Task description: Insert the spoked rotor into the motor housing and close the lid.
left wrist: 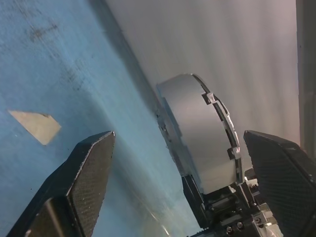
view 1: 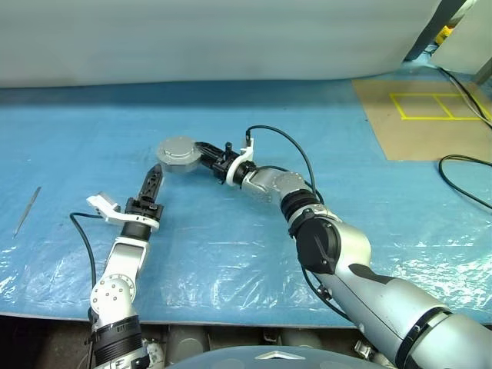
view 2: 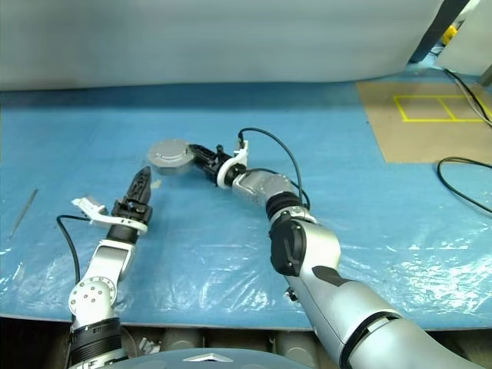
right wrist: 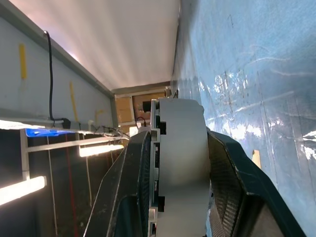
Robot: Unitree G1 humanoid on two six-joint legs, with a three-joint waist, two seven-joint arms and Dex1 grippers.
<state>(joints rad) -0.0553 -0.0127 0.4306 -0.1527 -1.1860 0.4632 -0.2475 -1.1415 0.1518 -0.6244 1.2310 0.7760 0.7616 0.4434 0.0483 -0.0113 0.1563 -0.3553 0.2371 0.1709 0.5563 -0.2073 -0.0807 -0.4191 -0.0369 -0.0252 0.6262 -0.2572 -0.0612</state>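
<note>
My right gripper (view 1: pixel 198 149) is shut on the rim of the motor housing (view 1: pixel 178 152), a short round silver-grey drum held level a little above the blue table. A flat grey lid (view 1: pixel 177 146) covers the housing face that is turned upward. The spoked rotor is hidden. In the right wrist view the housing (right wrist: pixel 180 163) sits squeezed between both fingers. My left gripper (view 1: pixel 152 184) stands open just in front of and below the housing, apart from it. The left wrist view shows the housing (left wrist: pixel 197 138) beyond the two spread fingers (left wrist: pixel 91 168).
Clear plastic film covers the blue table (view 1: pixel 231 254). A thin metal tool (view 1: pixel 27 209) lies at the far left. A small beige scrap (left wrist: pixel 34 126) lies on the table near the left gripper. A brown mat with yellow tape (view 1: pixel 430 115) and a black cable (view 1: pixel 461 177) are at the right.
</note>
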